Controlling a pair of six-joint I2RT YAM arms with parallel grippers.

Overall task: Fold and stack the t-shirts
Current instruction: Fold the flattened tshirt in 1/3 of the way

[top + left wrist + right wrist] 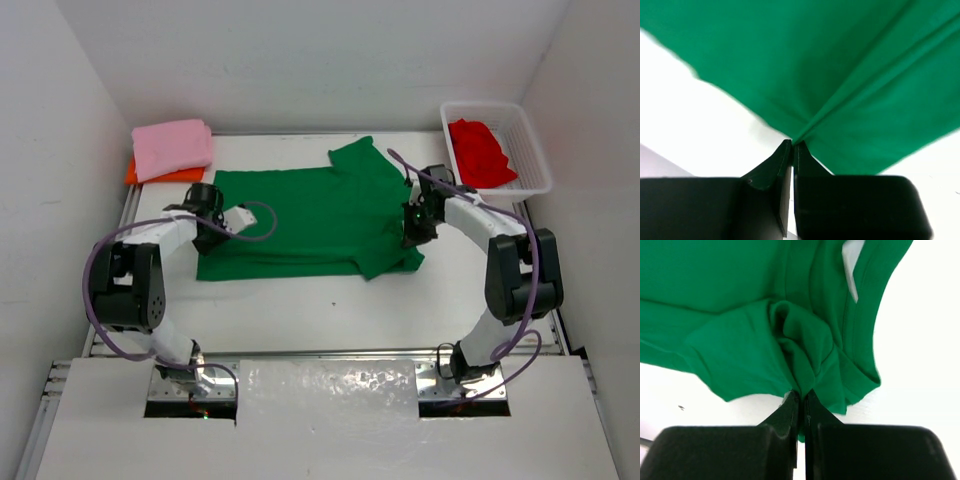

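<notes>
Top external: green shirt (300, 215) spread; pink shirt (173, 147) back-left, basket (533, 150) back-right.

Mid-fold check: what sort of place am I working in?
Probably a lab robot cell, not a home: plain white walls enclose a white table, and a basket holds a red shirt.

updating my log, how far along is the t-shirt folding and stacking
Done: the folded light pink fabric t-shirt lies on the bright orange fabric t-shirt at the far left corner. In hand: the green fabric t-shirt lies spread mid-table, with the left gripper and right gripper each shut on a pinch of it. Left: folding and stacking the green one, then the crumpled red fabric t-shirt in the white plastic mesh basket.
</notes>
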